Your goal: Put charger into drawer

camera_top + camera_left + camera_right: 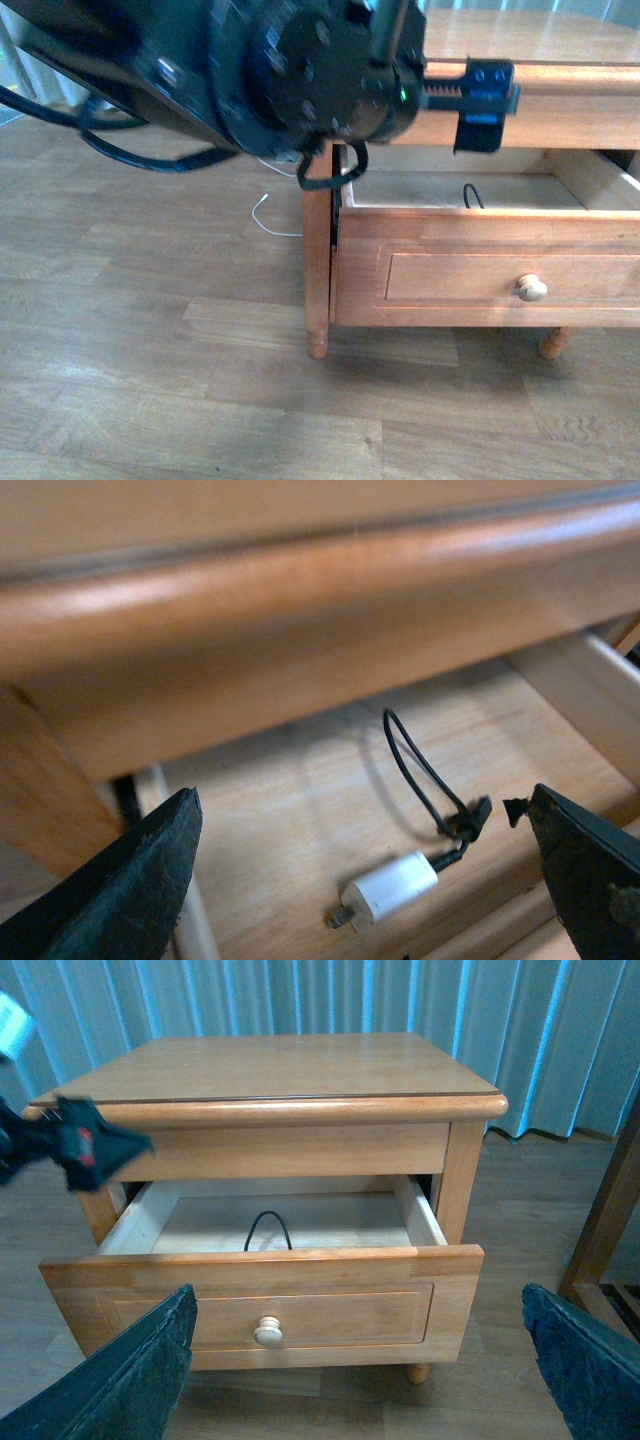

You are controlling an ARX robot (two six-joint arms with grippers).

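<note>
Charger (392,887) lies on the pale floor of drawer (330,1310), below L gripper (360,798) & clear of it, no contact.

L gripper: fingers spread wide, nothing between them, nothing held. Hangs just under top edge of nightstand (280,1065), over the open drawer.

Charger = white block, prongs at one end, black cable loop (458,822) off the other. Loop stands up off the floor toward the gripper. Block's long axis runs approx along the line joining the two fingertips, a bit skewed, so a regrasp as-is would close on its ends, not its flat sides. Block is near drawer's front panel: front & R wrist views show only the loop above the panel, block hidden behind it.

R gripper (357,1295): also wide open, empty, well back from nightstand, facing drawer front & round knob (267,1333). L arm is much the nearer to charger.

Judgement: placing looks done, w/ charger inside & drawer pulled well out. Next prob. L arm backs out w/o snagging the loop, which is the part closest to the fingers. If drawer is to be shut, R sits squarer to the front.

Elsewhere: thin white cord (262,215) on wood floor (150,380) beside nightstand leg. Not the task item.

Writing/brands: none legible on charger, nightstand or arms. Pale tag at edge of R wrist view is too blurred to read.
</note>
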